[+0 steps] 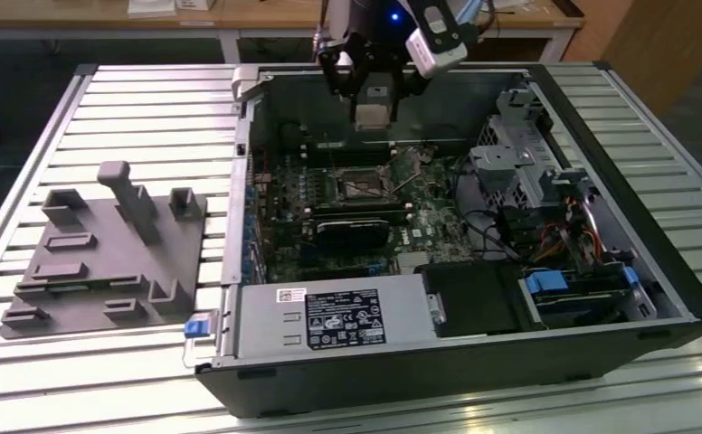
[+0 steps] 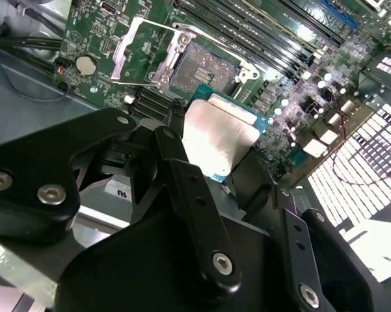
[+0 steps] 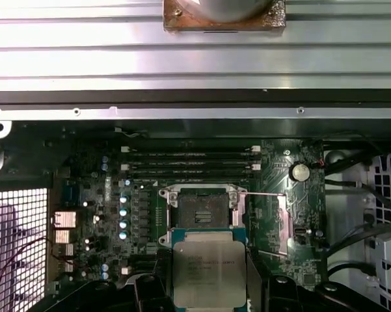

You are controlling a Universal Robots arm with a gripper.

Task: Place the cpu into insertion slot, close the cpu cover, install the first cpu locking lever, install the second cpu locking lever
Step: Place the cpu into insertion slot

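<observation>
The claw [image 3: 208,286] is clamped on the cpu [image 3: 207,263], a finger at each edge, hanging over the board just short of the insertion slot [image 3: 200,209]. The cpu cover [image 2: 123,52] stands flipped open and the socket is bare. Step one's in hand, I'd say: seating the chip calls for squaring it over the socket and a level, gentle descent.

Silvery-tan cpu [image 2: 220,136] with teal edge, green circuit board [image 2: 94,32], dark-centred insertion slot [image 2: 202,68], grey ribbed table [image 1: 122,108].
</observation>
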